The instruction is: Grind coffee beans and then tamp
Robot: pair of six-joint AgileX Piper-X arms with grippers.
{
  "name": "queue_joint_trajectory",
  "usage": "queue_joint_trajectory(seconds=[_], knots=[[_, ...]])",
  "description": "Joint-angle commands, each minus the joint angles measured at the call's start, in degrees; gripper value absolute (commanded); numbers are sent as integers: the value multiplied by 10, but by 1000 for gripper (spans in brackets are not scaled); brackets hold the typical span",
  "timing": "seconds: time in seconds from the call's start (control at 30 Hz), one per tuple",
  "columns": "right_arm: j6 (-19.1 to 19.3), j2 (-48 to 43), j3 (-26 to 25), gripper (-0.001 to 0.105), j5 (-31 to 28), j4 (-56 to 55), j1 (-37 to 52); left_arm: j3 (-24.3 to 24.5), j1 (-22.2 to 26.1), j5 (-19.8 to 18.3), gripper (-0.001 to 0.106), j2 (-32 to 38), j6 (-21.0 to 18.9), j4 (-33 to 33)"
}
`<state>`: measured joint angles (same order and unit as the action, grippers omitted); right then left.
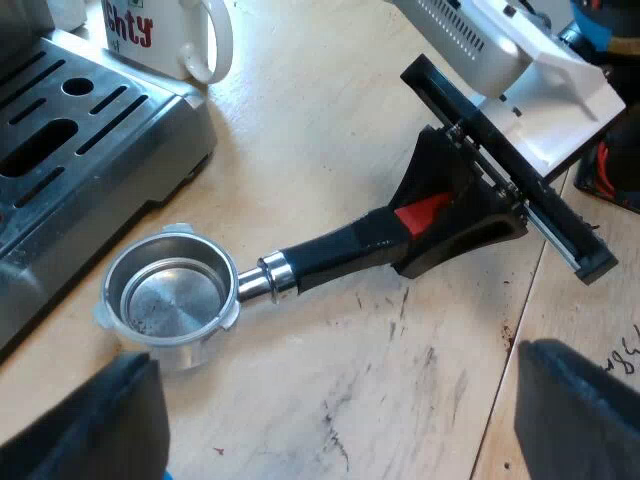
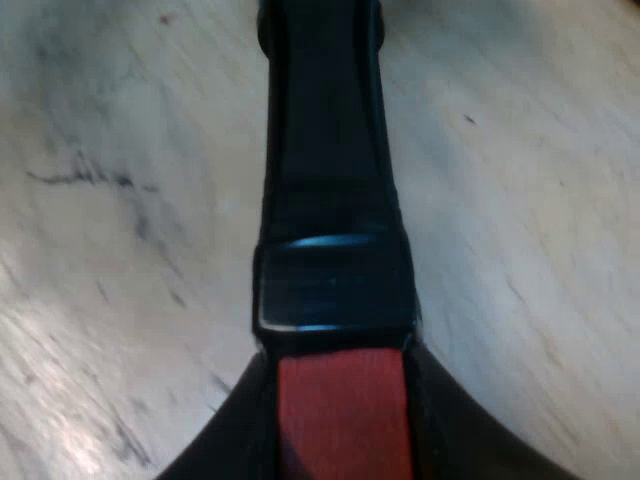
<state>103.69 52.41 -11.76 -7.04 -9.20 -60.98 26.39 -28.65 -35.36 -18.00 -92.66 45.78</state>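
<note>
Wooden table (image 1: 400,380); right claw (image 1: 405,238) half-hides holder's (image 1: 180,295) red end (image 1: 425,212).

The mug (image 1: 165,35) and espresso machine (image 1: 90,150) are cut off at the edge, the mug's lettering clipped mid-word. The right pincer (image 1: 425,215) covers part of the metal holder's (image 1: 170,295) red handle end; from the right wrist view the handle (image 2: 330,150) is blurred and cropped. A blue object (image 1: 605,30) beyond the right arm (image 1: 520,60) is too cropped to identify.
</note>
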Motion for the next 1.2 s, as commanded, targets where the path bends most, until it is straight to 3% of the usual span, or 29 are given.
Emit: queue_joint_trajectory(seconds=[0.03,0.3,0.63,1.2], knots=[[3,-6,-7,0,-4,31,2,1,-2,6,73,1,2,-10],[2,45,-7,0,-2,57,2,1,-2,6,73,1,2,-10],[-51,114,-7,0,10,106,2,-1,-2,6,73,1,2,-10],[-50,115,-7,0,9,50,2,-1,-2,6,73,1,2,-10]])
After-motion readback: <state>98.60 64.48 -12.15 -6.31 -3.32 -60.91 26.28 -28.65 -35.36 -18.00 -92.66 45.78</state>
